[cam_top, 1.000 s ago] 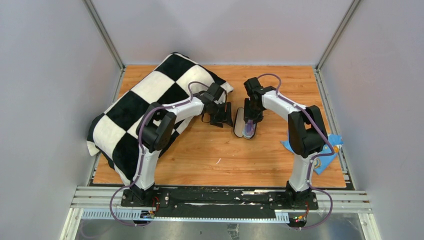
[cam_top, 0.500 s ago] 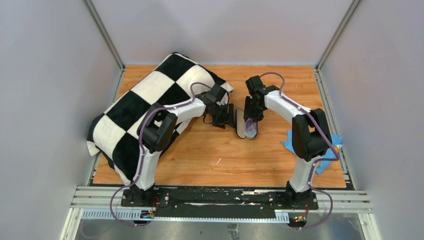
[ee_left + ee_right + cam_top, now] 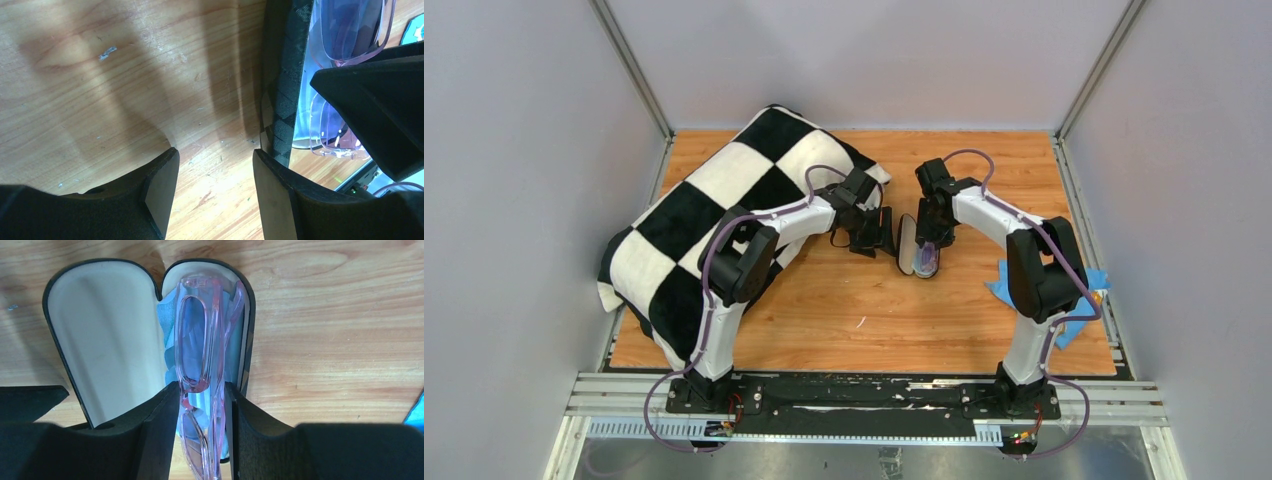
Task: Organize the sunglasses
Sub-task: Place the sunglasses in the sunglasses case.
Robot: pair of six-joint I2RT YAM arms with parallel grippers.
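Observation:
The pinkish-purple sunglasses [image 3: 202, 350] lie folded in the right half of the open dark glasses case [image 3: 105, 335], on a light blue cloth [image 3: 168, 347]. My right gripper [image 3: 202, 437] is shut on the sunglasses, one finger on each side of the frame. In the top view the case [image 3: 906, 245] stands open mid-table, with the right gripper [image 3: 927, 243] over it. My left gripper [image 3: 215, 195] is open and empty just left of the case; its right finger [image 3: 272, 195] meets the outside of the raised lid [image 3: 282, 90]. The sunglasses also show there [image 3: 350, 35].
A black-and-white checkered blanket [image 3: 714, 210] covers the table's left and back-left. A light blue cloth [image 3: 1016, 290] lies at the right edge near the right arm's base. Grey walls enclose the wooden table [image 3: 864, 330].
My left gripper has moved a little right, up against the case lid. My right gripper with the sunglasses has shifted slightly at the case.

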